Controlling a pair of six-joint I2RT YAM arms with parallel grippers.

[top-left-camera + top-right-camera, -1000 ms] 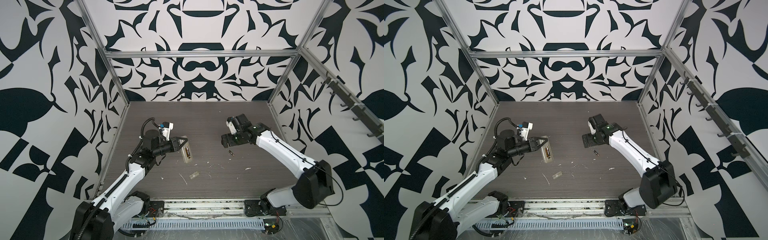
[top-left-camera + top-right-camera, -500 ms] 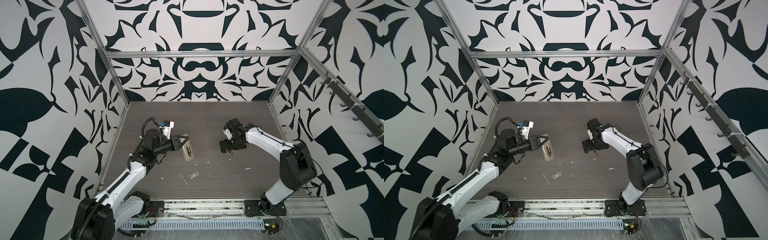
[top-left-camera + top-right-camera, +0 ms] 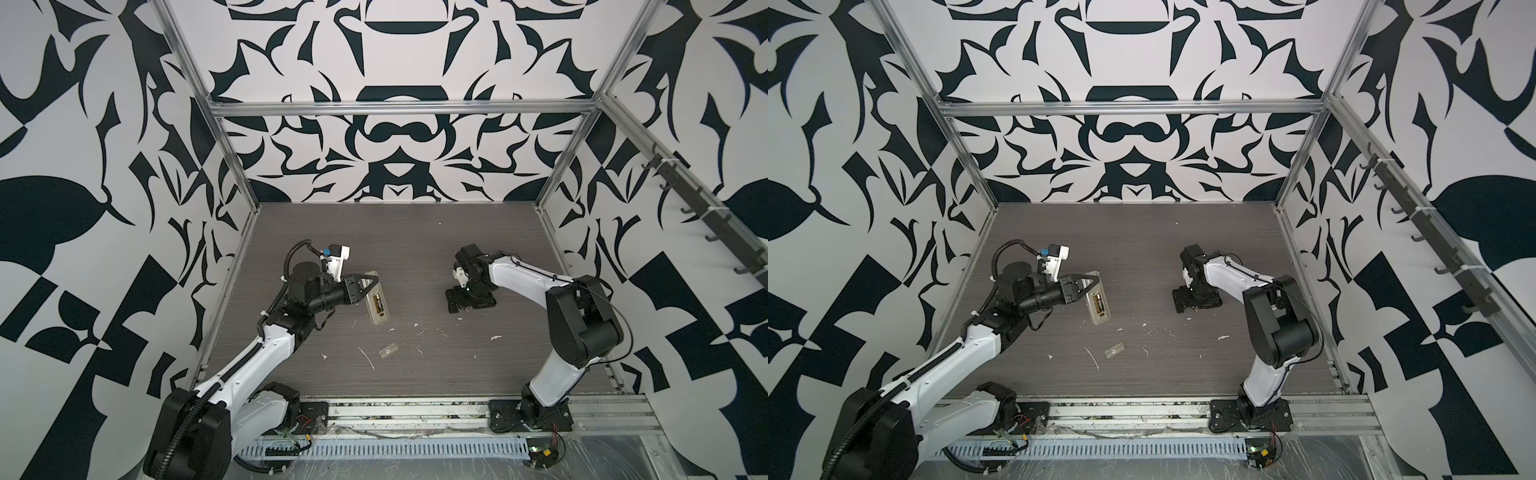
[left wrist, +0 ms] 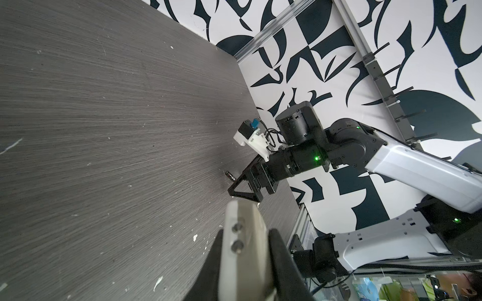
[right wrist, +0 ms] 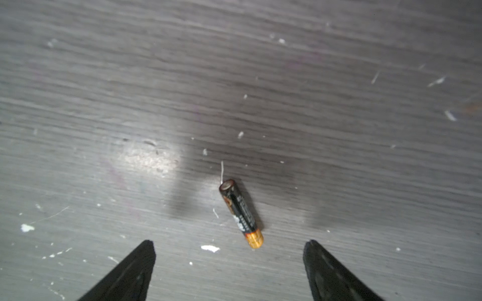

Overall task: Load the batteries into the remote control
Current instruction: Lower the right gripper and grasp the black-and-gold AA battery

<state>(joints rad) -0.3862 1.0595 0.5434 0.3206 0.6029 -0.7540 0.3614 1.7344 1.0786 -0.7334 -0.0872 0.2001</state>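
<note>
At the left in both top views, your left gripper (image 3: 368,286) is pinched tight on the remote control (image 3: 376,316) and holds it clear of the table (image 3: 415,249), open back upward. The seated battery (image 3: 377,302) lies in its recess. Nearer the middle, a small translucent cover (image 3: 388,350) lies flat on the table. At the right, your right gripper (image 5: 229,243) points down, fingers spread wide. The loose battery (image 5: 241,213) lies on the table just ahead of the gap between them, untouched.

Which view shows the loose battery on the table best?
The right wrist view: the battery lies close, label and orange end clear, before the open right tool. The left wrist view shows only a dark speck; the top views don't show it clearly.
</note>
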